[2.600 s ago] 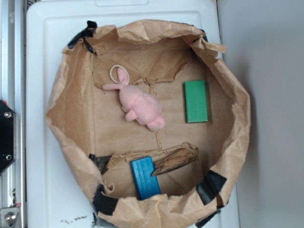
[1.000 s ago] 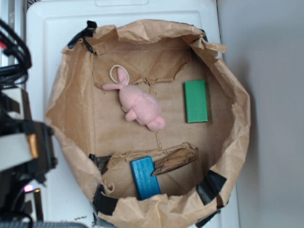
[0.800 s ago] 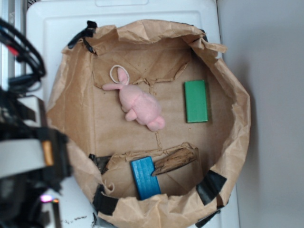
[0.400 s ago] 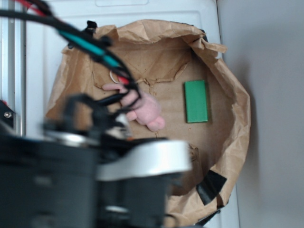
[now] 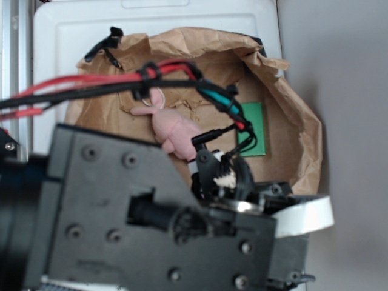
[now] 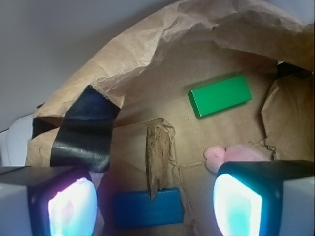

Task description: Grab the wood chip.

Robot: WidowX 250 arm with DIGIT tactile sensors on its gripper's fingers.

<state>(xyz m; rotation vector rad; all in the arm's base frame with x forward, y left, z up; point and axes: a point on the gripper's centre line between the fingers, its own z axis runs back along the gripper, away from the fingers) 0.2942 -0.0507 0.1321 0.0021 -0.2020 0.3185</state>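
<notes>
The pincer (image 6: 155, 206) hangs wide open and empty above the paper bag (image 6: 147, 44). The wood chip (image 6: 156, 160) lies lengthwise between its pads, its near end touching the blue block (image 6: 147, 209). Best to descend straight, centring on the chip's middle, clear of the block, before closing.

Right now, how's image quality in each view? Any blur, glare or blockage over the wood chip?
Exterior view: the arm's dark body fills the lower frame, close and soft, hiding the wood chip; only the green block and pink toy show. Wrist view: the wood chip is sharp and evenly lit, no glare on it; the gripper fingers are blurred, glowing pads at the bottom corners.
</notes>
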